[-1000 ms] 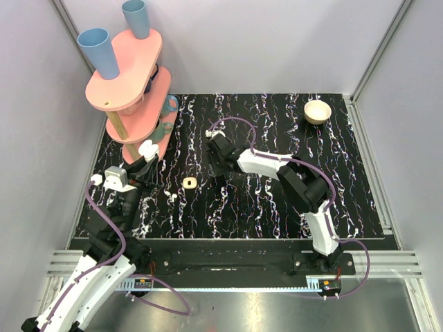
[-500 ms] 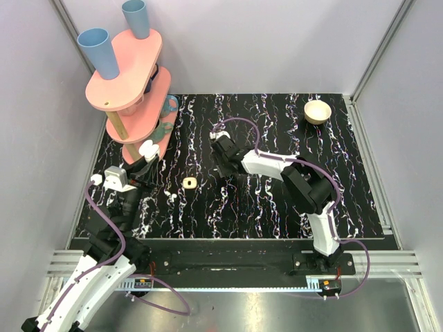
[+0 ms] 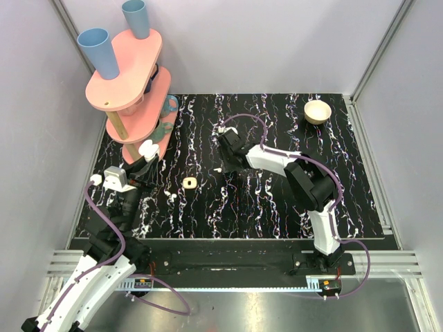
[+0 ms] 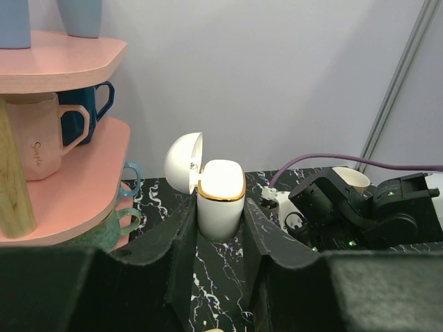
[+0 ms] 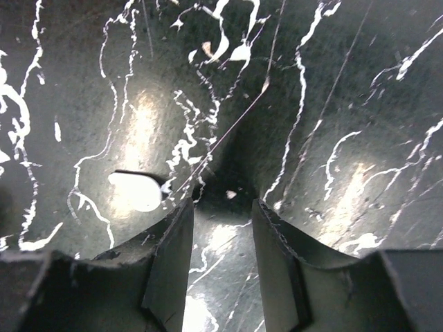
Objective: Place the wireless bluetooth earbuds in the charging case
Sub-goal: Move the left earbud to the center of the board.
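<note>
charging case (image 4: 221, 194) clamped upright between the left fingers (image 4: 220, 220), at the 9 o'clock side of the table (image 3: 360, 200), just beside the pink shelf stand (image 3: 128, 66); lid flipped open toward 11 o'clock; cannot tell from any view what lies inside; cream bowl (image 3: 318, 111) at 1 o'clock, only its pale inside on show; blue cup (image 3: 99, 52) and second blue cup (image 3: 136, 17) standing on the top shelf; dark blue mug (image 4: 83, 114) and pink mug (image 4: 45, 145) on the shelf below, green mug (image 4: 121, 221) lower still.

Right fingers (image 5: 221, 214) spread apart near the middle of the table, gripping nothing, only black table between them; earbud (image 5: 135, 191) lying on the table just beside them at 9 o'clock in the wrist view, outside the gap; second earbud (image 3: 173, 197) on the table at 8 o'clock, apart from the case, with a cream square piece (image 3: 189, 182) near it at 1 o'clock.

Since a second ago: right arm swung a little toward 3 o'clock; first earbud now peeking out at 7 o'clock of the right fingers from above, not on show before; left arm, case, second earbud and square piece in the same spots.

Hard to see: both earbuds only tiny white dots from above; bottom of the case hidden between the dark fingers; stand cut off at the picture edge in the left wrist view.
</note>
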`<state>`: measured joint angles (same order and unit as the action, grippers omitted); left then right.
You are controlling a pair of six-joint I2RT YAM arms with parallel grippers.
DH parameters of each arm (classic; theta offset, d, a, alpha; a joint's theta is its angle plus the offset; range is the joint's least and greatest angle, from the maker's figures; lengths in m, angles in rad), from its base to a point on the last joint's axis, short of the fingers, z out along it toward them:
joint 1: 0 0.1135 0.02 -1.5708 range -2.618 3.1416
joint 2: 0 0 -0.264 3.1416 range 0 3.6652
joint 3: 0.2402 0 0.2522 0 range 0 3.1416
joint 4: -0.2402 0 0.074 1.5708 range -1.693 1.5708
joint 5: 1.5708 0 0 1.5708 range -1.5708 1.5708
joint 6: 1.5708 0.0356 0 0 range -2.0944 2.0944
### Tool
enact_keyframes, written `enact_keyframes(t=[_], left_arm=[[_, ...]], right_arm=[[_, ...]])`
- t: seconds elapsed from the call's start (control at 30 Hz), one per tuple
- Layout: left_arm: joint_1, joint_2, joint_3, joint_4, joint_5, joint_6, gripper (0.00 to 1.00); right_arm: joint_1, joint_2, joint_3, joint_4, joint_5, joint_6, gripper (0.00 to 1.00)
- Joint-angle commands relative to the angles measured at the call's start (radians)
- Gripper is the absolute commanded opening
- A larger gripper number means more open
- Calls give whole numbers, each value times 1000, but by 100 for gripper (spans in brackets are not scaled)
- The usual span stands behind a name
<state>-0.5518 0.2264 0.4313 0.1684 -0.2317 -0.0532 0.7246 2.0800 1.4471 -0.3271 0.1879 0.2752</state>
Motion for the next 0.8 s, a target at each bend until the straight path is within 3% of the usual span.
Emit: enact_keyframes(t=[0.0,0.2,0.77], left_arm=[[0,-1,1,48,5,-2,0],[0,5,-2,56,8,-5,0],[-2,13,9,56,8,1,0]], right_arm=[[1,-86,-17,3,-82,151,45],[16,-101,-79,53,-119,229,44],[21,-5,27,25,-91,208,45]])
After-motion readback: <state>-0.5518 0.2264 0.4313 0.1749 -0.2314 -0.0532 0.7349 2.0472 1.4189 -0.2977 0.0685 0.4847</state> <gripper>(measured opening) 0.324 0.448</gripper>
